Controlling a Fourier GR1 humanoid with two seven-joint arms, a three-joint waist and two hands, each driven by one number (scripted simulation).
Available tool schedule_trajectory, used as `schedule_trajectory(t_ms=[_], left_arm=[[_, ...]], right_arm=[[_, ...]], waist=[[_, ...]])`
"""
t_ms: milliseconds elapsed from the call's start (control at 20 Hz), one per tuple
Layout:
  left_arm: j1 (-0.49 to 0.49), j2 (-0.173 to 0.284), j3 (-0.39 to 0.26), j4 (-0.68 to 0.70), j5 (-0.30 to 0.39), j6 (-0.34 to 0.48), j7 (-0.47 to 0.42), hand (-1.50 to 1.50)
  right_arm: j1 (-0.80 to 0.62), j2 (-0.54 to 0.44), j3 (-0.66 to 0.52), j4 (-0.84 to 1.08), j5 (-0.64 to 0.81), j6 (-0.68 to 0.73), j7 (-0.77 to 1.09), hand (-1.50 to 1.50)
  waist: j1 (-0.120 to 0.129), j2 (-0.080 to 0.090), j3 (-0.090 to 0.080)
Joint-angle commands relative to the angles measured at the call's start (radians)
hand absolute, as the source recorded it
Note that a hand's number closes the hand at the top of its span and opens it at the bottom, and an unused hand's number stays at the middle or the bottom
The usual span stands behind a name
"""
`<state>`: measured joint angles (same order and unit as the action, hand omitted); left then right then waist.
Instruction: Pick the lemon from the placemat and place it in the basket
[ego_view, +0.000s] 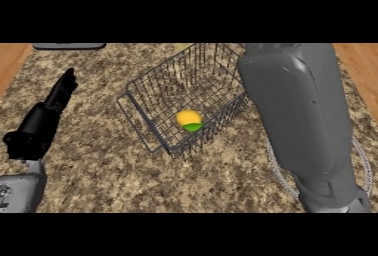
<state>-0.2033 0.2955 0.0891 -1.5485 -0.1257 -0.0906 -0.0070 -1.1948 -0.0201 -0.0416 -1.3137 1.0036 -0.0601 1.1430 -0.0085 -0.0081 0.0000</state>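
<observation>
Lemon (189, 120) sits inside basket (151, 92), right of the resting left hand (46, 117), fingers straight, empty. Right hand hidden, can't tell. Withdraw clear of the wires.

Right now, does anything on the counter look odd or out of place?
Nothing stands out. The lemon lies inside the wire basket, which stands level on the counter. The left hand rests open at the view's left. The right forearm covers most of the placemat.

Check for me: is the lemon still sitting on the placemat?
No. The lemon lies inside the wire basket, on its mesh floor, apart from the placemat whose edge shows beside the right forearm.
</observation>
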Motion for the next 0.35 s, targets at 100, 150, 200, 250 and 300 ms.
schedule_trajectory(t_ms=[100,150,200,250,300], left_arm=[[0.025,0.008,0.018,0.001,-0.004,0.007,0.001,0.00],[0.036,0.013,0.030,0.025,0.000,0.004,-0.030,0.00],[0.038,-0.009,0.009,0.005,-0.011,0.019,-0.005,0.00],[0.043,0.012,0.024,-0.039,0.008,0.001,0.028,0.00],[0.042,0.016,0.017,-0.032,0.003,-0.008,0.017,0.00]], right_arm=[[0.074,-0.022,-0.099,-0.200,0.139,-0.138,0.172,-1.50],[0.093,-0.014,-0.101,-0.252,0.173,-0.143,0.183,-1.50],[0.164,-0.019,-0.115,-0.298,0.180,-0.146,0.148,-1.50],[0.172,-0.014,-0.123,-0.364,0.193,-0.099,0.178,-1.50],[0.204,-0.030,-0.148,-0.398,0.205,-0.097,0.158,-1.50]], waist=[[-0.023,-0.006,0.001],[-0.031,-0.008,0.000],[-0.032,-0.006,0.001],[-0.030,-0.015,0.002],[-0.029,-0.009,0.001]])
